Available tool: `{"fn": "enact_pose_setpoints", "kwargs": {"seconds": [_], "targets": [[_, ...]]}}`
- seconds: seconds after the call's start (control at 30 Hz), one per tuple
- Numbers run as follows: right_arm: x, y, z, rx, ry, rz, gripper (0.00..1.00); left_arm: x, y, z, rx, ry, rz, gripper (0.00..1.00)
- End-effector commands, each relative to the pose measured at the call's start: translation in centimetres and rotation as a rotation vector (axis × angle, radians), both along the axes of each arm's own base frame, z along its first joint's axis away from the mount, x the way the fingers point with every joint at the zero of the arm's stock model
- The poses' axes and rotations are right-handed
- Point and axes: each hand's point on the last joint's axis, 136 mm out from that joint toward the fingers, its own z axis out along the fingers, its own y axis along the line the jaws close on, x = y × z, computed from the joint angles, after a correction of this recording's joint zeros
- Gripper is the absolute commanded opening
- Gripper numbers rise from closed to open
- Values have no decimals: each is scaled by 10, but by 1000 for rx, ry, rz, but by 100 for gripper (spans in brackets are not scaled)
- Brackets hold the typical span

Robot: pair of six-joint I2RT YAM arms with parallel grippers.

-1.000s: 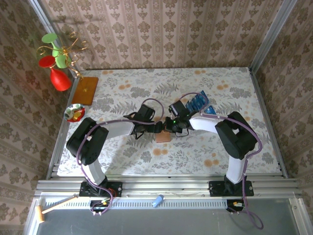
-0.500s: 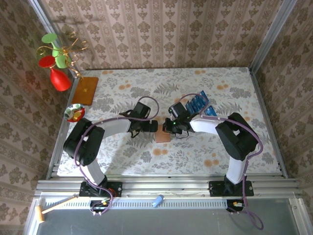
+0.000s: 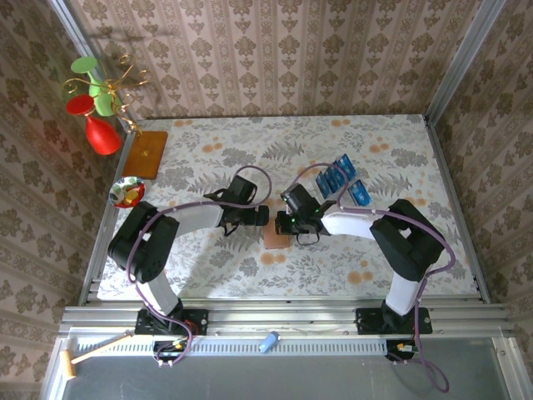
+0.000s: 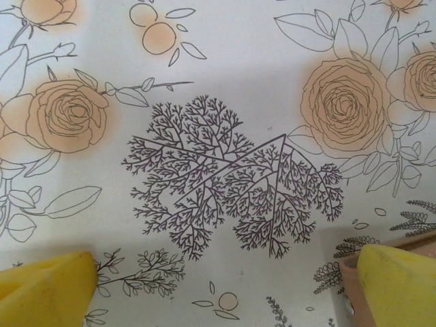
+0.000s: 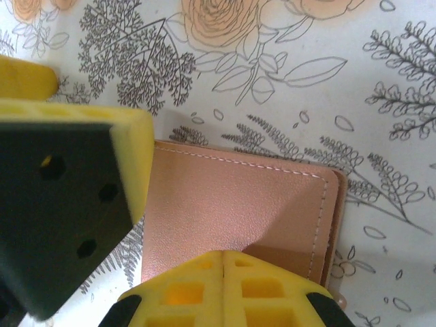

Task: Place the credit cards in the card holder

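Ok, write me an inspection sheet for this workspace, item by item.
Surface: floral cloth, lying flat.
Job's things: brown card holder folded shut mid-table; blue credit cards clustered apart, to its far right.
Clutter: wooden board in front of a red-and-green stand; small bowl at the left edge.
Grippers: left gripper open beside the card holder; right gripper shut on it.
Cables: purple cables looped along both arms.
Surroundings: patterned walls, metal frame.

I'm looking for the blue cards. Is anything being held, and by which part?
The card holder looks held. The left end effector is open over the tablecloth; the right end effector is shut on the card holder.
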Motion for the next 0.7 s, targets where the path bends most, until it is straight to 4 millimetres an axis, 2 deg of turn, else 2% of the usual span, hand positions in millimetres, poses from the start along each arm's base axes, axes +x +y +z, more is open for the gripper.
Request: {"fn": "enact_pose_setpoints", "kwargs": {"seconds": [0.0, 0.2, 0.37, 0.5, 0.67], "targets": [[-40, -39, -49, -227, 73, 22, 0, -26, 2, -33, 17, 122, -19, 100], [-56, -49, -74, -300, 20, 17, 0, -27, 2, -33, 22, 120, -15, 100], [-65, -57, -88, -318, 12, -14, 0, -28, 3, -22, 17, 110, -15, 100], [-65, -54, -86, -298, 15, -25, 0, -37, 6, -11, -9, 100, -7, 100], [-62, -42, -76, -265, 22, -9, 0, -52, 4, 0, -59, 94, 5, 100]]}}
